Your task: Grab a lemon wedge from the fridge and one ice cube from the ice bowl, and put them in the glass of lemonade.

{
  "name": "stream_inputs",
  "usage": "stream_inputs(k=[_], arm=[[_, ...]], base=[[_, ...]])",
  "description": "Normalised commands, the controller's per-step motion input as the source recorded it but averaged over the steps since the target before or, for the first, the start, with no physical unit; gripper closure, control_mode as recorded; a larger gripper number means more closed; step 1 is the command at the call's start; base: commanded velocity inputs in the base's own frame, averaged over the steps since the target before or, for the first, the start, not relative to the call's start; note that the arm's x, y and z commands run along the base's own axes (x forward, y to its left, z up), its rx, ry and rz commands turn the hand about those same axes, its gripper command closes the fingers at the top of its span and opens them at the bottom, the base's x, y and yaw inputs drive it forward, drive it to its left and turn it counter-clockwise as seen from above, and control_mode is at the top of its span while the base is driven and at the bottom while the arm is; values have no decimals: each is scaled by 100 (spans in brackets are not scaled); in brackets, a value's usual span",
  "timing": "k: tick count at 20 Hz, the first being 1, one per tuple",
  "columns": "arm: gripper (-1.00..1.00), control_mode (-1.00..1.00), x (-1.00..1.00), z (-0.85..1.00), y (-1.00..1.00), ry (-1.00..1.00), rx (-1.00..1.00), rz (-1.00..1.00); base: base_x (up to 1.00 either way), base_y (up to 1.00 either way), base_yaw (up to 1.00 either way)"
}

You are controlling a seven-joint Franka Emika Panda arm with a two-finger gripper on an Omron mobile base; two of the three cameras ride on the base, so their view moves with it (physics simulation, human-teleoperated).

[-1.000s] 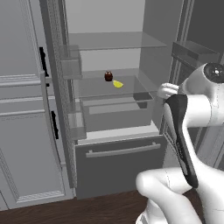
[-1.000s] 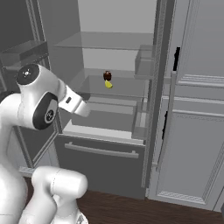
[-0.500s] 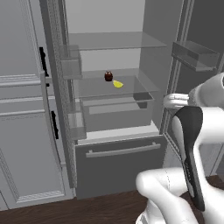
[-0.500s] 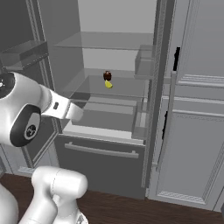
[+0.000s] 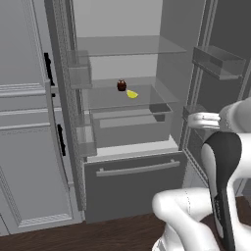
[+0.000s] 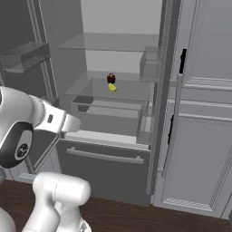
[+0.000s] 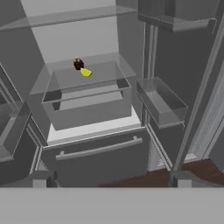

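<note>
Since earlier: arm swung lower and rightward, fridge [image 5: 127, 166] contents unmoved | gripper [image 7: 109, 178]: jaws fully spread, nothing held | lemon wedge [image 7: 86, 72]: middle glass shelf, close to small dark jar [image 7: 78, 64] | risk: jar may be toppled during reach.

The fridge [image 5: 132, 186] is finished in matt dark grey, like painted metal, with a pale grey bar handle [image 5: 137, 168] across the drawer. Its shelves [image 7: 83, 81], well beyond the jaws, are seen as clear, smooth glass. The lemon wedge [image 7: 86, 72] is rendered glossy yellow, the jar [image 7: 78, 64] dark brown. Dark polished wood is shown on the floor [image 6: 136, 219].
</note>
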Motion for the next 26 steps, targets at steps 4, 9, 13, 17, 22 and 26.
stream_inputs(k=[4, 9, 13, 17, 22, 26], arm=[[-100, -100, 7, 0, 0, 0, 0, 0], [-100, 100, 5, 0, 0, 0, 0, 0], [-100, 100, 0, 0, 0, 0, 0, 0], [-100, 100, 0, 0, 0, 0, 0, 0], [-100, 100, 0, 0, 0, 0, 0, 0], [-100, -100, 0, 0, 0, 0, 0, 0]], base=[[0, 0, 0], [46, 0, 1], [100, 10, 0], [100, 14, 2], [86, 15, 4], [5, 2, 4]])
